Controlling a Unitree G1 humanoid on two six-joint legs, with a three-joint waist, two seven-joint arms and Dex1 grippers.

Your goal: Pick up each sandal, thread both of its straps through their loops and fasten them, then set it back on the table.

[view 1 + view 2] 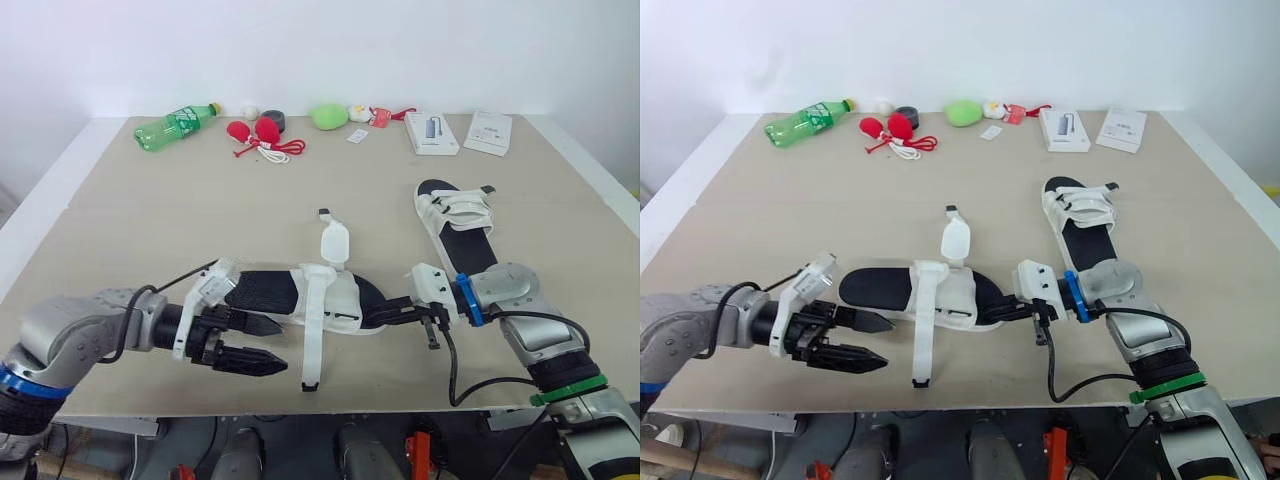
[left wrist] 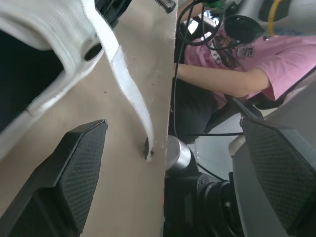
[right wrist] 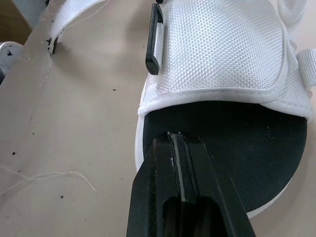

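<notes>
The unfastened sandal (image 1: 300,292) lies on the bench (image 1: 150,220) near its front edge, between my arms. My right pincer (image 1: 392,316), pressed together, bears on its toe, seemingly to steady it. My left pincer (image 1: 283,347) is spread beside the heel, facing the loose strap (image 1: 313,345).

Near sandal (image 1: 265,290): black footbed, white straps (image 1: 314,330) in a fine woven mesh, black loop (image 3: 153,42). Far sandal (image 1: 455,225): same black and white. Table (image 1: 150,220) is plain tan. My left gripper (image 1: 280,347) is black, pads (image 2: 84,163) have a fine grid pattern. My right gripper (image 1: 392,313) is also black, with a blue band (image 1: 465,300) at the wrist and a green band (image 1: 570,390) on the forearm. Far edge: green bottle (image 1: 175,125) with a yellow cap, red items (image 1: 255,130), lime-green blob (image 1: 328,116), white boxes (image 1: 432,132). Person's shirt (image 2: 281,54) is pink.
</notes>
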